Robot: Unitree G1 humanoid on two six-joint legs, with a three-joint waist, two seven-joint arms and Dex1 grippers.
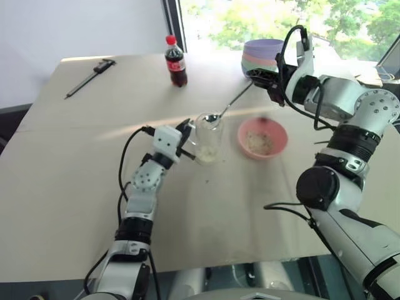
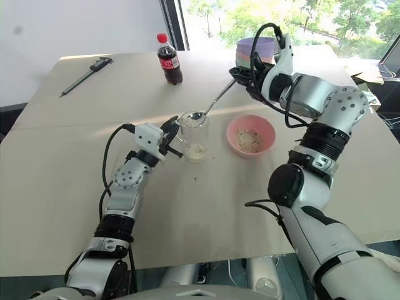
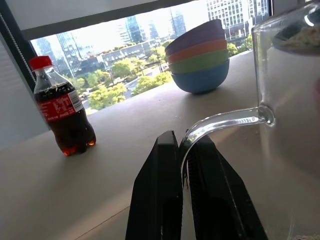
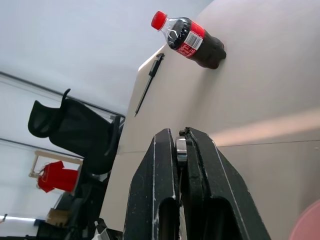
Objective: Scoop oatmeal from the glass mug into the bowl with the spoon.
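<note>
The clear glass mug stands mid-table with pale oatmeal at its bottom. My left gripper is shut on the mug's curved handle, reaching in from the mug's left side. The silver spoon slants down from the upper right, and its head sits at the mug's rim. My right gripper is shut on the end of the spoon's handle, above and behind the pink bowl. The bowl sits just right of the mug and holds some oatmeal.
A cola bottle with a red cap stands behind the mug. A stack of coloured bowls sits at the back right, close behind my right gripper. A long black tool lies at the far left corner.
</note>
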